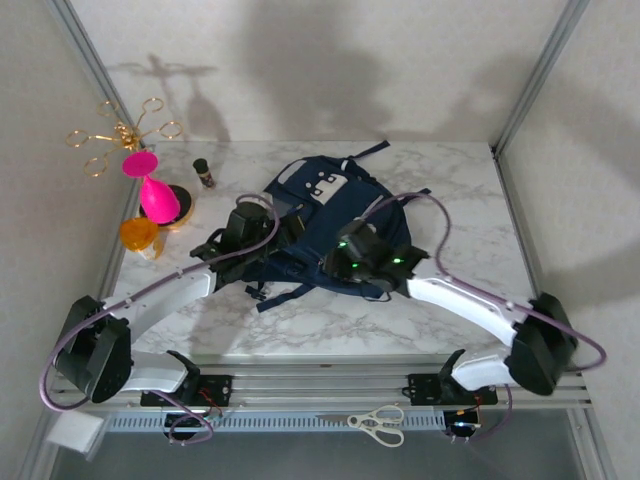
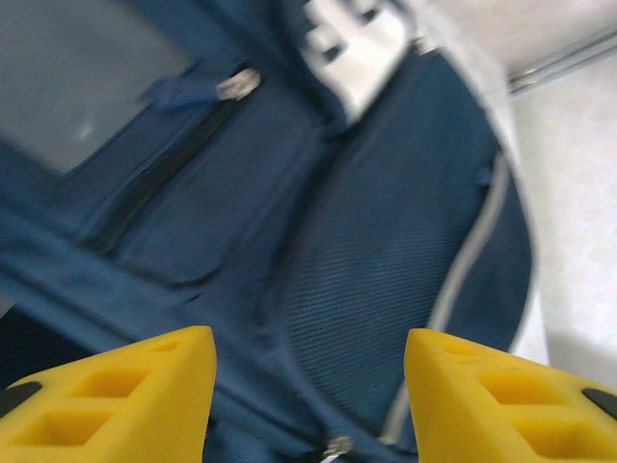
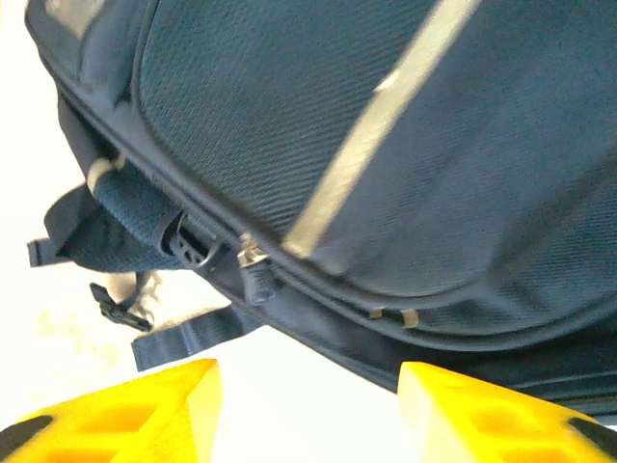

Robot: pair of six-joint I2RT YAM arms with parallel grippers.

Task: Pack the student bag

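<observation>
Where the white marble-patterned tabletop meets the left wall in the top view, a gold wire stand with ring-shaped arms sits at the upper left. Just below it are a bright pink goblet-shaped vase and a translucent orange cup-like object. A small dark bottle stands a little to their right.

At the centre of the frame lies the student bag, a large navy blue fabric backpack with grey-white patches, its dark straps trailing toward the lower edge. The left gripper is over the bag's left side. In the left wrist view its yellow fingers stand well apart at the bottom corners, with nothing between them but blurred navy fabric beyond.

The right gripper sits at the bag's lower right part. In the right wrist view its yellow fingers are likewise parted and hold nothing. Above them the bag fills the upper frame, with a pale stripe running diagonally and a small metal zipper pull hanging at its lower seam.

A pair of cream-handled scissors lies on the rail at the bottom centre-right of the top view.
</observation>
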